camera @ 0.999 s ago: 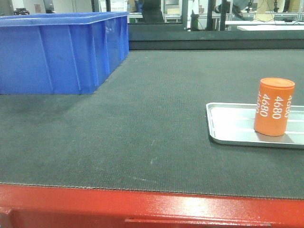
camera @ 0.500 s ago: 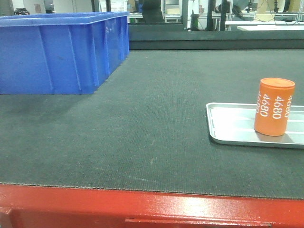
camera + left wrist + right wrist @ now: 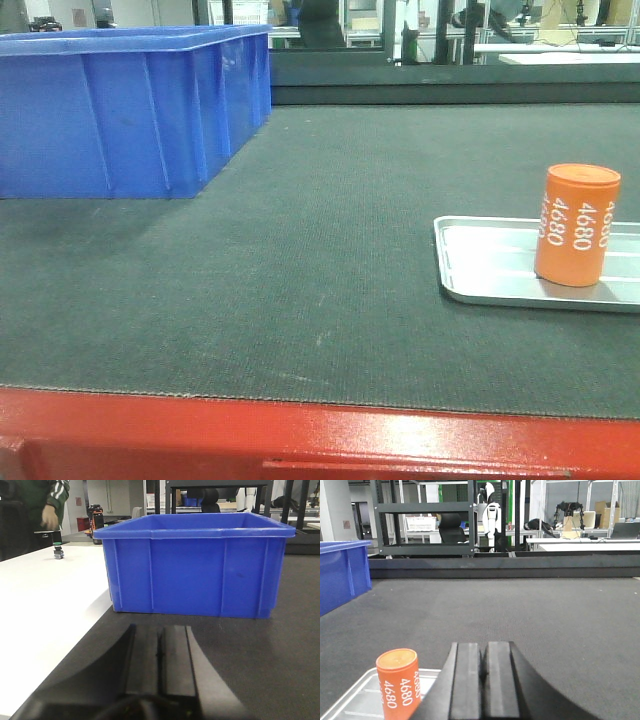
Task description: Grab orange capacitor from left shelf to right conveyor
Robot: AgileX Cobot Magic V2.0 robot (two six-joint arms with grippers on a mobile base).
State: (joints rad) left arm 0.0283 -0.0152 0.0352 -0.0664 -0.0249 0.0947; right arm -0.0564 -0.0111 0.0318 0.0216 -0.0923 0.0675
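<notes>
Dark conveyor belt (image 3: 300, 270) lies bare between blue bin (image 3: 120, 110) and trayed orange capacitor (image 3: 577, 226); both jaws pressed together.

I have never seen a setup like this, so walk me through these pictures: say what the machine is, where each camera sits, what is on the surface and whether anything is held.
This is a two-armed robot on a mobile base. The front view looks across a dark grey conveyor belt with a red front edge. On it sit a blue bin and a silver tray, where an orange capacitor marked 4680 stands upright. The other two pictures come from cameras on the wrists. The left one looks over the left gripper, fingers closed together, toward the bin. The right one looks over the right gripper, also closed, with the capacitor beside it to the left. Neither gripper holds anything.
</notes>
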